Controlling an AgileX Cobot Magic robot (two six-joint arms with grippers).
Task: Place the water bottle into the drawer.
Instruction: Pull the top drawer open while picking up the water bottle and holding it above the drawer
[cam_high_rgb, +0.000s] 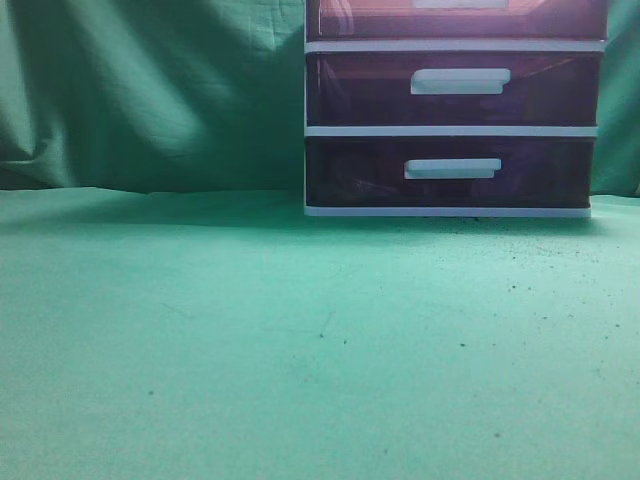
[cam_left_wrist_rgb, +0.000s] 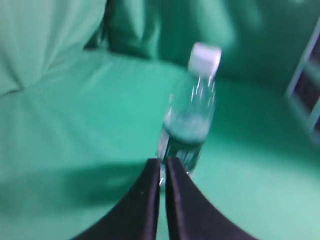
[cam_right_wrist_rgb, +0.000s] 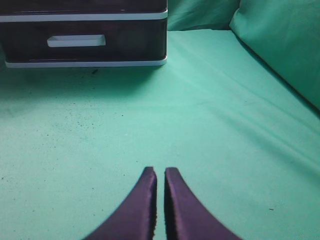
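While both arms sit low over the green cloth worktop, nothing of the task looks done yet. Clear plastic water bottle with white cap stands upright on the cloth, just beyond the left gripper, whose black fingers are pressed nearly together and empty. Right gripper likewise narrow, holding nothing. Top dark translucent drawer with white bar handle appears closed, only partly in frame. Left to do: open drawer, grasp bottle, place inside.
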